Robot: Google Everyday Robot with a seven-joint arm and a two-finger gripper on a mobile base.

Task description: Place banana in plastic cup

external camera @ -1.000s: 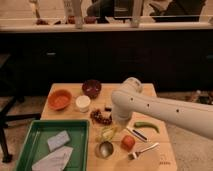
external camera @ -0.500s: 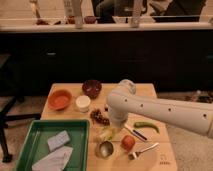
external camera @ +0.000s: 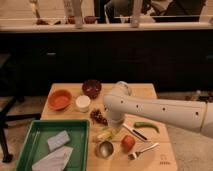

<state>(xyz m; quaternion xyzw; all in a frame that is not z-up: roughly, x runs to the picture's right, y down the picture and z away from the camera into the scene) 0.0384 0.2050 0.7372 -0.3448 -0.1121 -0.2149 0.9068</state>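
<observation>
Claw [external camera: 114, 127] farther left, just above banana [external camera: 105, 134]

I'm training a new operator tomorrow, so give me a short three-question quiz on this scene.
1. True or false: the gripper hangs over the green tray.
2. What lies between the metal cup and the fork? A) white cup B) tomato C) green pepper
3. How many bowls stand on the wooden board?
Key: 1 false, the gripper is low over the board, just behind the metal cup; 2 B; 3 two, the orange bowl and the dark bowl.
</observation>
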